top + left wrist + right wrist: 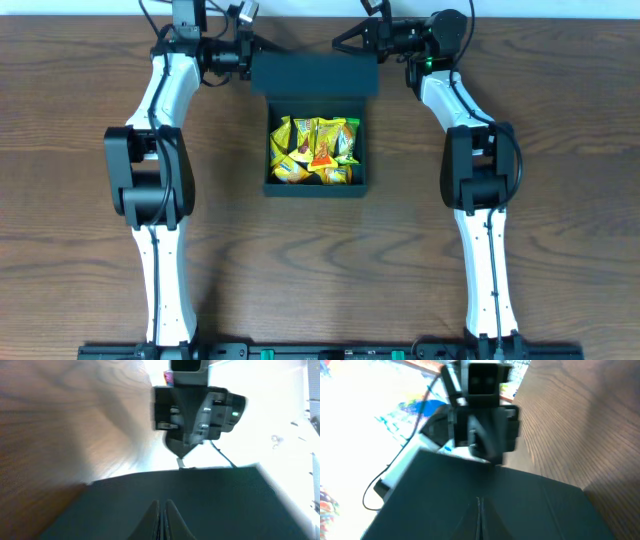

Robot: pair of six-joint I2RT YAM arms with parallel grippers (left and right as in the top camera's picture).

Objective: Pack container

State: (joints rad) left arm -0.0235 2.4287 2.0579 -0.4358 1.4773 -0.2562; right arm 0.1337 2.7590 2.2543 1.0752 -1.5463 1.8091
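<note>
Container (316,187) and claws meet at the lid. The left gripper (162,512) has its two fingers pressed together behind the lid flap (315,75), and the right gripper (479,512) reaches behind the flap the same way. Each wrist view shows the other claw straight across the dark panel, so the two claws sit opposite one another and roughly level.

Outward from there, the flap lies open behind the container, which sits at the middle of the table (80,200) between the two arms with its mouth uncovered. Inside is a heap of yellow and green candy packets (312,150). Whether any of them rises above the rim I cannot tell.

The step in hand looks like folding the flap forward over the mouth. To do it well, both claws should swing together around the hinge line at the back wall, at one pace, so the panel neither twists nor creases. The pinch wants to be firm enough not to slip, yet not so hard that it dents the card.

Nothing pins the box down, so the motion should be an arc and not a straight push, which could drag the box. A packet near the back wall could catch under the flap. The push is best kept up until the flap lies flat.
</note>
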